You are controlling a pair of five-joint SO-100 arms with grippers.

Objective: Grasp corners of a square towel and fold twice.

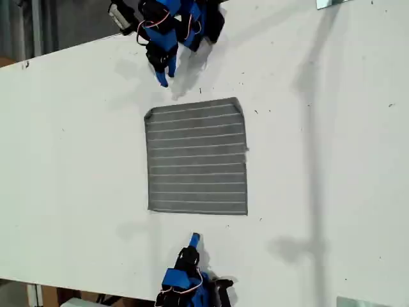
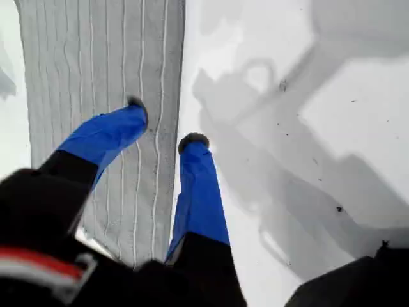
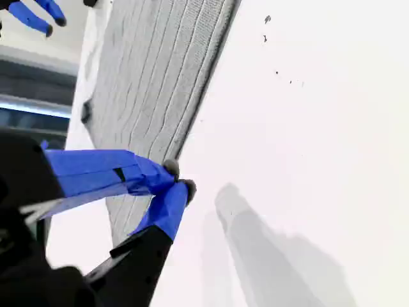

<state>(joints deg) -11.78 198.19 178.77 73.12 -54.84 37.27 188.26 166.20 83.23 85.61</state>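
Note:
The grey towel [image 1: 197, 157] with thin white stripes lies flat and unfolded on the white table [image 1: 332, 160]. Its four corners rest on the table, and the one at the exterior view's upper right [image 1: 239, 102] looks clipped. My first gripper [image 1: 167, 73] hovers open just beyond the towel's upper edge in the exterior view, holding nothing. In its wrist view the first gripper [image 2: 165, 121] is over the towel [image 2: 96, 64] near one edge. My second gripper [image 1: 193, 239] sits shut and empty below the towel's lower edge. In its wrist view the second gripper [image 3: 180, 178] is beside the towel [image 3: 160, 70].
The table's far edge runs across the exterior view's upper left. A pale metallic piece [image 1: 332, 3] shows at that view's top right, another [image 1: 358, 302] at its bottom right. Arm shadows fall on the table.

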